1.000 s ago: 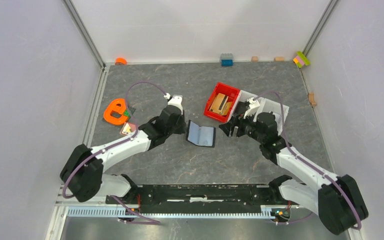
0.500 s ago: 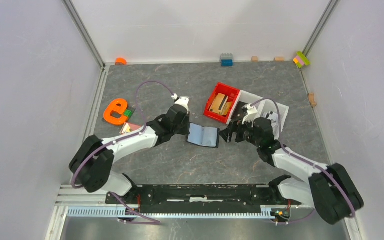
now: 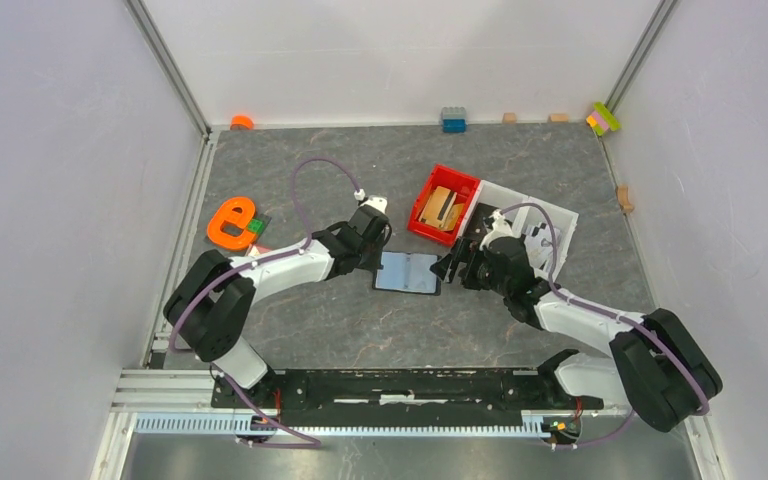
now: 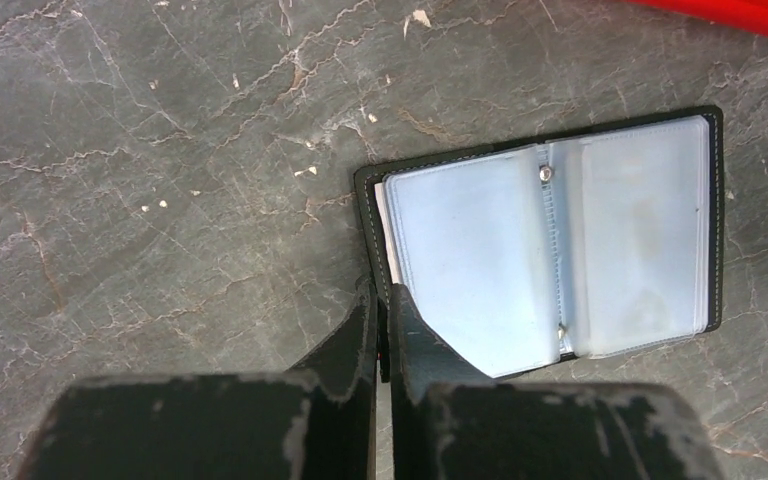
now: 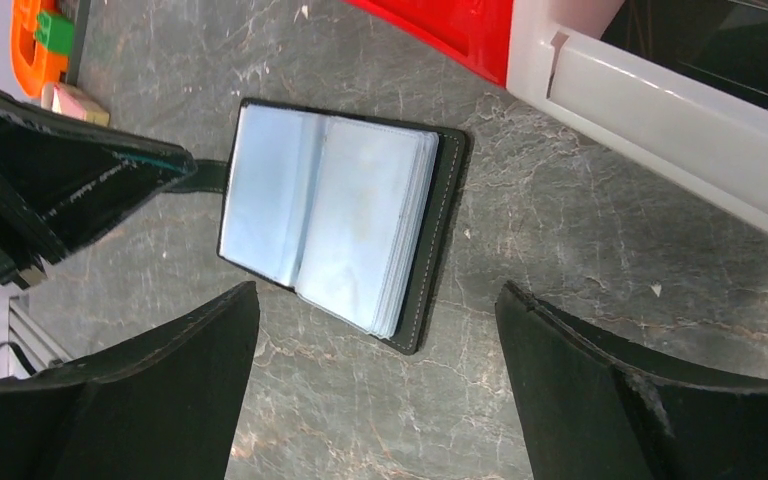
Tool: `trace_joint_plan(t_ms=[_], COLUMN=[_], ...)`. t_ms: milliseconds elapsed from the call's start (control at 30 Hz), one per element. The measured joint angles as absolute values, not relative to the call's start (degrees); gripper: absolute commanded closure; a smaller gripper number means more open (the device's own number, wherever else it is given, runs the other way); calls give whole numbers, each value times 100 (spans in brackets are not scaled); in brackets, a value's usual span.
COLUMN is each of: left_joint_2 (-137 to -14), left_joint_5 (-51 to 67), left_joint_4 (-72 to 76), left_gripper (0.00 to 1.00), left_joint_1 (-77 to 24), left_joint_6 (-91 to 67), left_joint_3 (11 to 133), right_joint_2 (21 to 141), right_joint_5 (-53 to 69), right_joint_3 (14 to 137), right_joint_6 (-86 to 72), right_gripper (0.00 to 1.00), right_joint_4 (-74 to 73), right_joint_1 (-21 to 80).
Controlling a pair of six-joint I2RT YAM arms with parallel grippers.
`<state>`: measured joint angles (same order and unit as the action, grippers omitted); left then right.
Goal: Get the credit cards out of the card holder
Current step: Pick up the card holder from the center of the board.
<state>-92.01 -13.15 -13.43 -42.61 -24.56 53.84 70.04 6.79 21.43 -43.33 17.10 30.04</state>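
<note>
Card holder [image 3: 407, 272] lies open, flat at table [image 3: 360, 170] centre, pale blue sleeves up. Left gripper [image 4: 382, 300] at its 9 o'clock, jaws pressed together, tips touching holder's edge; whether anything is pinched, cannot tell. Right gripper [image 5: 375, 295] at 3 o'clock, jaws spread wide, near holder's edge. Red bin [image 3: 445, 205] at 1 o'clock.

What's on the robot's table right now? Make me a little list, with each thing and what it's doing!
card holder: lying open on the table, pale blue inside facing up
left gripper: shut, tips at the holder's left edge
right gripper: open wide, at the holder's right edge
red bin: behind the holder, tan blocks inside
cards: cannot tell if any sit in the sleeves
</note>
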Motion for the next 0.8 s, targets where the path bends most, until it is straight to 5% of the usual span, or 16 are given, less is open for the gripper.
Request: trace_joint_plan(t_ms=[267,367,600,800], left_joint_2=[-9266,-9330,-10016,-10256], left_joint_5=[-1302,-1291,-950,-563], left_joint_4=[-1496,-1533,-1907,-2027], left_gripper=[43,39,48,85], left_joint_1=[-4261,-4244,-4101,-4045], left_joint_6=[-2486,-2515,-2521,-2547], left_joint_3=[5513,5564,6001,6230], right_joint_2=[7207,7310,7454,7636], right_joint_5=[336,331,338,342], right_joint_3=[2257,2316,2346,2429], right_joint_6=[-4628,-4624,-4624,-4617], right_gripper=[10,10,12,13], right_joint_4=[1592,1570,1579,1577], right_joint_1=[3157,3205,3267,3382])
